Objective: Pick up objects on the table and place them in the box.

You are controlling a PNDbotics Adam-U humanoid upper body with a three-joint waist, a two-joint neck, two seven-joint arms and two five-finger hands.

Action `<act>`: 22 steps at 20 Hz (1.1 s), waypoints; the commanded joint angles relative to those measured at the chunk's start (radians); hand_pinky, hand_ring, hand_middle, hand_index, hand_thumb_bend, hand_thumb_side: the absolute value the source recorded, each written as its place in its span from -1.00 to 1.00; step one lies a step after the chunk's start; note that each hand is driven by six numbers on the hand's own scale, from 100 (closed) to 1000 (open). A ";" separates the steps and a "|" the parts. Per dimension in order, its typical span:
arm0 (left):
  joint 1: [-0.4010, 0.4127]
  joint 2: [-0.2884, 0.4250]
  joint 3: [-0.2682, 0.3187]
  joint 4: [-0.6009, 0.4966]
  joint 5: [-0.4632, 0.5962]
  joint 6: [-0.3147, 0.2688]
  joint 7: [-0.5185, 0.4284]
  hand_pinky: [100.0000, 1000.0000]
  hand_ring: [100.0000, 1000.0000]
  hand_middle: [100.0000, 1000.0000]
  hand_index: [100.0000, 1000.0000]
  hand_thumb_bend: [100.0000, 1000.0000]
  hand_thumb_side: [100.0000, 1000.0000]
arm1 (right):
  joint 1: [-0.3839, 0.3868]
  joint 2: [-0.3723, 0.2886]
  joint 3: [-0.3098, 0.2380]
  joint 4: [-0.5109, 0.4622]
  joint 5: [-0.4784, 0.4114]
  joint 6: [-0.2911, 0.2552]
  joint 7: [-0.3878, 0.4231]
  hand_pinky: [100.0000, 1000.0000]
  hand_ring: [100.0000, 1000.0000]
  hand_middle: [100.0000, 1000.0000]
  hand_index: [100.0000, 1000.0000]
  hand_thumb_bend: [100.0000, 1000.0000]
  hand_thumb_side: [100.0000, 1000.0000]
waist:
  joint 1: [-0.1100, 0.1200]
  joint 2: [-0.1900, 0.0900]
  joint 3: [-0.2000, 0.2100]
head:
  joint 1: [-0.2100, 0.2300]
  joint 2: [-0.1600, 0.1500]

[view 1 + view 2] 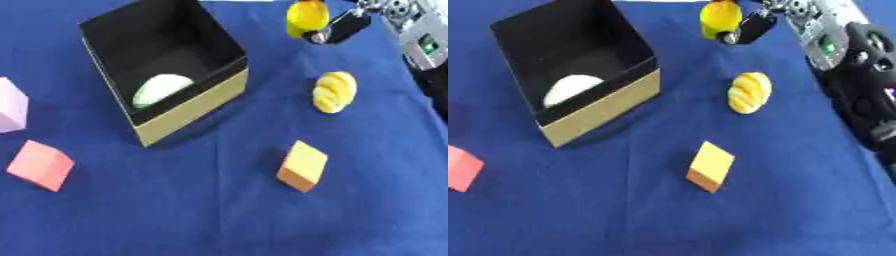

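Note:
A black box (188,107) with tan outer walls stands open at the upper left, and a pale green rounded object (160,88) lies inside it. At the top edge my right hand (339,27) has a black finger curled against a yellow rounded object (306,17); most of the hand is cut off. On the blue cloth lie a yellow bread-shaped object (334,92), an orange block (303,166), a coral block (39,165) and a lilac block (10,106).
My right arm (859,85), black with grey parts, runs down the right side of the table. Blue cloth (210,215) covers the whole table. The coral and lilac blocks sit close to the left edge of view.

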 commanded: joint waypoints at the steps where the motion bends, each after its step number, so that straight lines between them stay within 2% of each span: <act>1: -0.007 0.033 0.013 -0.015 -0.002 -0.003 -0.006 0.69 0.49 0.46 0.84 -0.72 0.56 | -0.024 -0.045 -0.016 -0.058 -0.043 0.017 0.036 0.57 0.36 0.13 0.40 -0.42 -1.00 | 0.003 -0.033 -0.003 | 0.003 0.005; 7: -0.014 0.037 0.008 -0.015 0.001 -0.006 -0.014 0.69 0.50 0.46 0.84 -0.71 0.55 | -0.027 -0.046 -0.002 -0.097 -0.075 0.034 0.100 0.59 0.38 0.16 0.44 -0.38 -1.00 | 0.001 -0.045 -0.005 | 0.001 0.006; 12: -0.020 0.036 0.005 -0.015 0.004 -0.011 -0.019 0.69 0.50 0.46 0.84 -0.71 0.55 | -0.051 -0.019 0.022 -0.128 -0.093 0.030 0.104 0.57 0.34 0.12 0.42 -0.39 -1.00 | 0.000 -0.049 -0.002 | -0.001 0.006; 22: -0.047 0.028 -0.015 -0.015 0.002 -0.038 -0.051 0.68 0.49 0.47 0.84 -0.70 0.52 | -0.193 0.147 0.104 -0.124 -0.085 0.013 0.143 0.58 0.36 0.15 0.45 -0.33 -1.00 | -0.006 -0.049 0.033 | -0.038 0.007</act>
